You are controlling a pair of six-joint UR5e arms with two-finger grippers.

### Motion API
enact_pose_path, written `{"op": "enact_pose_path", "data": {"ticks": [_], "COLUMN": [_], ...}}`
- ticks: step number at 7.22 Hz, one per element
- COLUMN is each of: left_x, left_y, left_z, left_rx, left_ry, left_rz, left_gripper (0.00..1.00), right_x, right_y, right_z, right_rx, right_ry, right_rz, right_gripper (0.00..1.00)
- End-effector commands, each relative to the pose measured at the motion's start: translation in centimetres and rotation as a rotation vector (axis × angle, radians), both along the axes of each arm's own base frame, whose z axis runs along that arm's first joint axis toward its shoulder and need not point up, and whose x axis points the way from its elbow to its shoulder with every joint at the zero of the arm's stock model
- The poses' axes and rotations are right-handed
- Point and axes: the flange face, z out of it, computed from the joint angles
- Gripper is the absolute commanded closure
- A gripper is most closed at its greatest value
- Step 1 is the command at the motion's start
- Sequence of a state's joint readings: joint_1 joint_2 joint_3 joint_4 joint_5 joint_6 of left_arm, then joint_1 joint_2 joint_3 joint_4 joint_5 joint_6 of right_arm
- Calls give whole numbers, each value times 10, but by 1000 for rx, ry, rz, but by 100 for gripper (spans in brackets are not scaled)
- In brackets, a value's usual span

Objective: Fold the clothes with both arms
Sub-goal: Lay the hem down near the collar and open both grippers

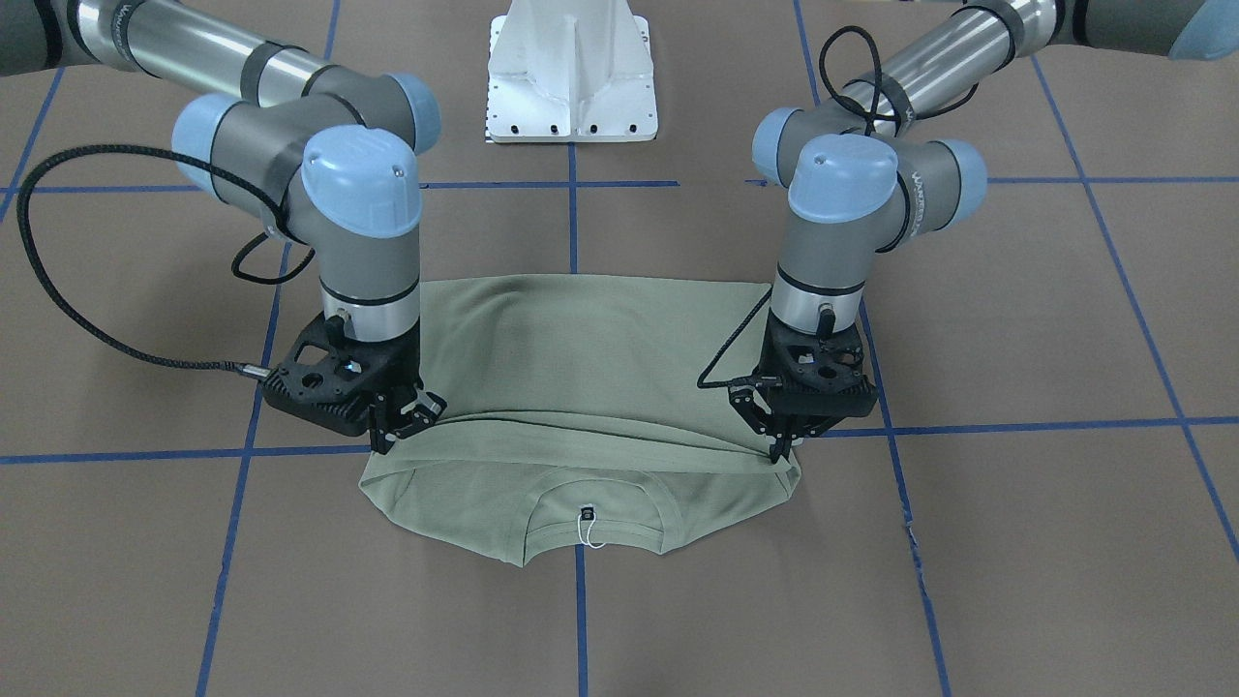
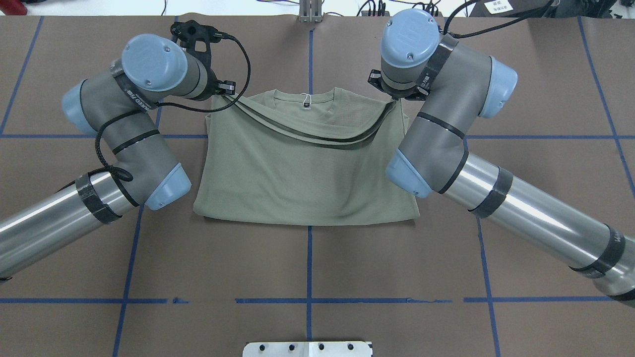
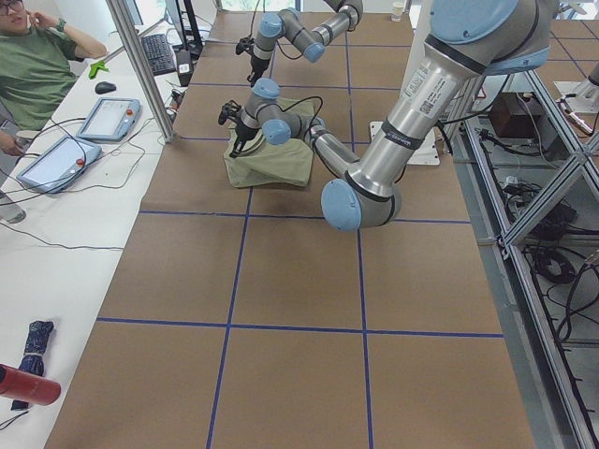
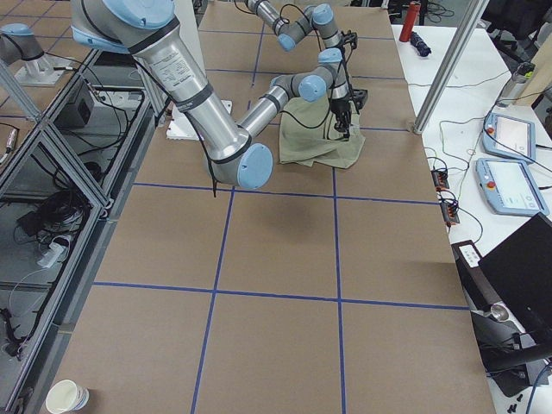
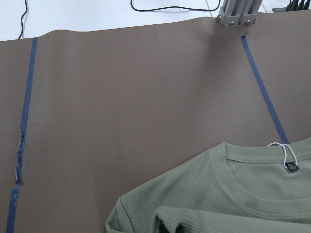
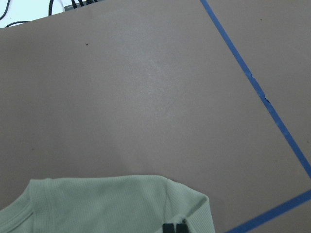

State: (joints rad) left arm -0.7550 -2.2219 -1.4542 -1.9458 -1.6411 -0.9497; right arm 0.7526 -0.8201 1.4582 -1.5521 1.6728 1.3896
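Note:
The pale green shirt [image 2: 302, 173] lies on the brown table, folded, its collar and black neck tag [image 2: 306, 104] at the far edge from the robot. My left gripper [image 1: 779, 450] is shut on one end of the folded-over edge, and my right gripper [image 1: 387, 440] is shut on the other end. Both hold that edge a little above the shoulders, and it sags between them in the overhead view. The left wrist view shows the collar [image 5: 252, 204] and the tag [image 5: 291, 167]. The right wrist view shows a shoulder corner [image 6: 112, 204].
The white pedestal base [image 1: 571, 73] stands behind the shirt on the robot's side. Blue tape lines [image 2: 308, 263] cross the brown table. A side bench carries tablets [image 3: 108, 117] with a seated person [image 3: 37, 65] beside it. A paper cup [image 4: 67, 397] stands at one corner.

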Motion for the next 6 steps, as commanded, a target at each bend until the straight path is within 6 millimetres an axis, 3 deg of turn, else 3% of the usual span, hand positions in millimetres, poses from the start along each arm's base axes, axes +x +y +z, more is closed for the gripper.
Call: {"op": "enact_pose_path", "data": {"ticks": [1, 3, 6], "left_x": [7, 7, 9], "left_y": [-9, -8, -10], "left_z": [18, 19, 27], "left_rx": [-3, -5, -10], "left_ry": [-16, -19, -32], "left_rz": [-11, -11, -8], "left_gripper": [100, 100, 100], "right_x": [1, 6, -5], "right_y": [-26, -34, -24], "right_z": [26, 38, 46], "right_rx": [14, 4, 0], "right_ry": [19, 40, 48], "right_rz": [-5, -2, -18], "right_gripper": [100, 100, 100]}}
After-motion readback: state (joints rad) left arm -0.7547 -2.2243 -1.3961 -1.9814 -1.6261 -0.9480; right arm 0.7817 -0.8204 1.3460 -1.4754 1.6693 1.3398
